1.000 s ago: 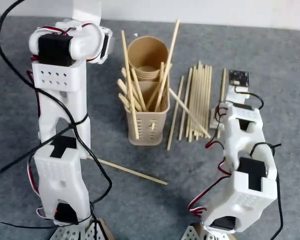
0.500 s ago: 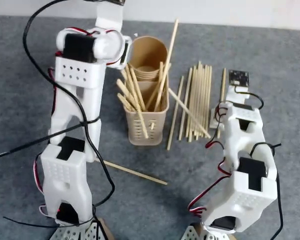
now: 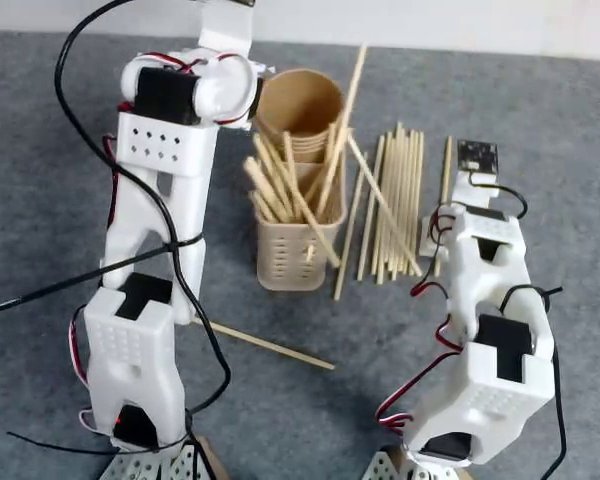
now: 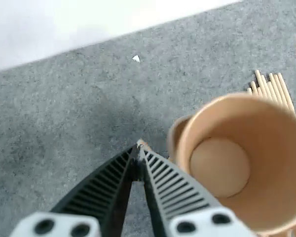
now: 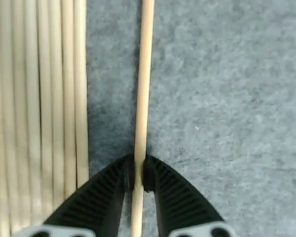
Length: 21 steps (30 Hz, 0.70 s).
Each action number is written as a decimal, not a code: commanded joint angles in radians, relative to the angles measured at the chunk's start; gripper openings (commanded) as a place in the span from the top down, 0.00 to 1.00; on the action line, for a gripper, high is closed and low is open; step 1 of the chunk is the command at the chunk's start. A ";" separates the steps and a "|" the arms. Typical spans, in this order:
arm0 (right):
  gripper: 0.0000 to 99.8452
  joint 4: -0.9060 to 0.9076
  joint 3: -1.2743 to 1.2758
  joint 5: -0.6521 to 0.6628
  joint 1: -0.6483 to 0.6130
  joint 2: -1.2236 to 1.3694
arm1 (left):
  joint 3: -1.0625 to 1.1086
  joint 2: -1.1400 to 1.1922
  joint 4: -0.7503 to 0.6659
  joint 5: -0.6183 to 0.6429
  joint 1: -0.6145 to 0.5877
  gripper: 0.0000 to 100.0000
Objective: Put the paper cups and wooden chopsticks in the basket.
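While pressed together beside the paper cups (image 4: 232,158) at the left end effector (image 4: 139,148), pinching one chopstick (image 5: 144,74) at the right end effector (image 5: 138,168).

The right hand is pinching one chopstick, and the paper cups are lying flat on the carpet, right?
Not quite. The right hand does pinch one chopstick, but the paper cups are not lying on the carpet. They stand upright in the basket, as the high view shows.
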 commanded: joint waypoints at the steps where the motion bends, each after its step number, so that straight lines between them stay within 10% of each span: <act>1: 0.99 0.010 0.001 -0.006 -0.039 0.005 | -0.091 -0.087 -0.012 0.002 -0.031 0.94; 21: 0.99 0.010 0.001 -0.006 -0.039 0.007 | -0.162 0.352 0.049 0.003 -0.128 0.85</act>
